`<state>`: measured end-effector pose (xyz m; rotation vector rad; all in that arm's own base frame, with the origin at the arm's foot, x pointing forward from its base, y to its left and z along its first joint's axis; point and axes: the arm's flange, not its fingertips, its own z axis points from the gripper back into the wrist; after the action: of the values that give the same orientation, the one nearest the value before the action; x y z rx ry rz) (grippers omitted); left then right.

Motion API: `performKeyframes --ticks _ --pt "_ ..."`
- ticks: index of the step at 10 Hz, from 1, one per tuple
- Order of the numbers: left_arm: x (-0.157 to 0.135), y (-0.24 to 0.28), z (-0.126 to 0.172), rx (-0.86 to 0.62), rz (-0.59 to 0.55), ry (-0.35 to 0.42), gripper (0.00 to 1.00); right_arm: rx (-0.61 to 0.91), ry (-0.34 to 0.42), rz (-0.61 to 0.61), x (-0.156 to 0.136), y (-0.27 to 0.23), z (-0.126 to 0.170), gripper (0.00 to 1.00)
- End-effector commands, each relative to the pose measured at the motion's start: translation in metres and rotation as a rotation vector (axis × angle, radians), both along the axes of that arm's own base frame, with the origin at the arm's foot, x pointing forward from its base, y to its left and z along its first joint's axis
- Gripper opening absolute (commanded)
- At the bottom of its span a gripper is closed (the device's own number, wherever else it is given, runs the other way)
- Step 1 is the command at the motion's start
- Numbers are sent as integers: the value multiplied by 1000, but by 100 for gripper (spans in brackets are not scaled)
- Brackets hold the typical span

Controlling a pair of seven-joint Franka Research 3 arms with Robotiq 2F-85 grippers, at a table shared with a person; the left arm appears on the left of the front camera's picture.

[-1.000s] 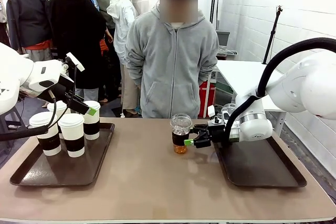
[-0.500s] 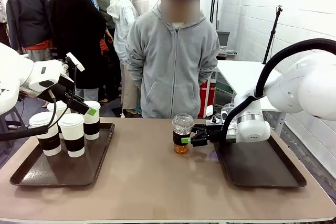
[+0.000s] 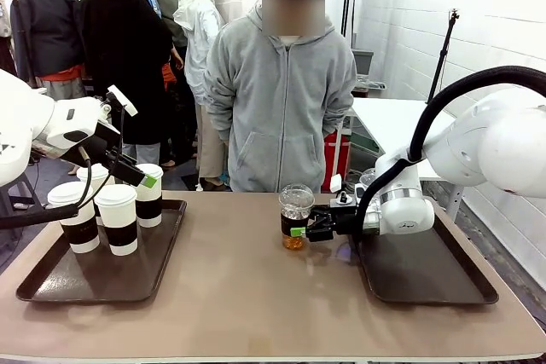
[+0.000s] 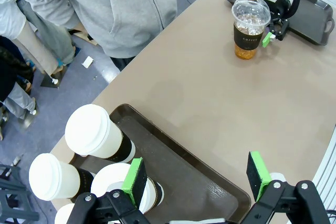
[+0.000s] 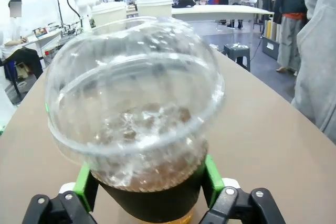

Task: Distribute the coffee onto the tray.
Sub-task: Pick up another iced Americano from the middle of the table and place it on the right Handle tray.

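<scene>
One clear cup (image 3: 295,216) stands between the trays' (image 3: 60,289) inner edges.

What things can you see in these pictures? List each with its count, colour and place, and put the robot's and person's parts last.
Paper cups: four, white with white lids and dark sleeves, standing on the left tray.
Plastic cups: two, one with a clear dome lid, amber drink, dark sleeve, on the table between the trays, and one at the right tray's far end.
Left tray: one, dark brown, left side of the table.
Right tray: one, dark brown, right side of the table.
Table: one, tan.
Left gripper: black with green pads, open, above the left tray's paper cups.
Right gripper: black with green pads, a finger on each side of one plastic cup's sleeve.
Person: one, grey hooded top, standing at the far side.
</scene>
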<state>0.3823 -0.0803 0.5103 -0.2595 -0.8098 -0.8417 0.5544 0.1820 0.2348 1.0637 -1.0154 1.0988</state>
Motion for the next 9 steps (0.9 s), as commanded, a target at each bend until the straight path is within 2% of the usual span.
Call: performKeyframes --ticks 1,5,9 --pt "2 2 -2 -4 -7 -1 100 42 -12 -23 4 7 -1 62" --pt "2 2 -2 -4 -7 -1 100 60 -14 -36 2 7 2 62" --pt "2 2 -2 -4 -7 -1 100 101 3 22 -18 -2 37 62"
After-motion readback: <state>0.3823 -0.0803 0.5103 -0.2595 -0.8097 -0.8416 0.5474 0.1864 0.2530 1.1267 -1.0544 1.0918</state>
